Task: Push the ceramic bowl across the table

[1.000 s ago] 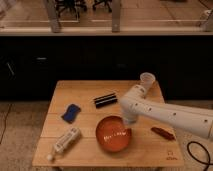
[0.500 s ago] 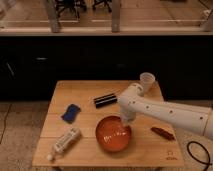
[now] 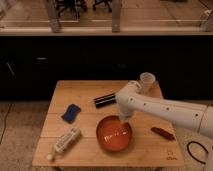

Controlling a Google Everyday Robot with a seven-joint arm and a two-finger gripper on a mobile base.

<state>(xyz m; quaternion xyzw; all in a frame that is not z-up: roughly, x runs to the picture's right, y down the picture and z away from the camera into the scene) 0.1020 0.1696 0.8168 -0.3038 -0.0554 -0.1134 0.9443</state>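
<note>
On the table [image 3: 88, 90], nearest the left front corner, a white bottle [image 3: 65, 141] lies on its side, slanted. Just behind it, further in, sits a small blue sponge [image 3: 71, 112]. A black cylinder [image 3: 104, 100] lies flat past the middle of the top, toward the far side.

The bowl [image 3: 113, 137] comes next: orange-red and glossy, upright on the front half of the table and a little right of centre, well apart from the bottle and sponge. Its front rim is close to the table's front edge.

The gripper [image 3: 123, 118] is down at the bowl's far rim, pointing at the tabletop. It looks to be touching the rim or just inside it, though from where I stand I can't say which. Nor can I tell whether it is open or closed, and nothing shows as being carried in it.

The white arm [image 3: 165, 109] reaches in from the right, low over the table. It bends at a rounded joint above the cylinder's right end and drops to the gripper. A pale cup [image 3: 147, 80] stands upright near the far right corner, just behind that joint. A small dark red object [image 3: 162, 132] lies flat to the right of the bowl, under the arm. A dark logo [image 3: 170, 155] marks the front right corner. A black cable [image 3: 196, 149] loops on the floor beyond.
</note>
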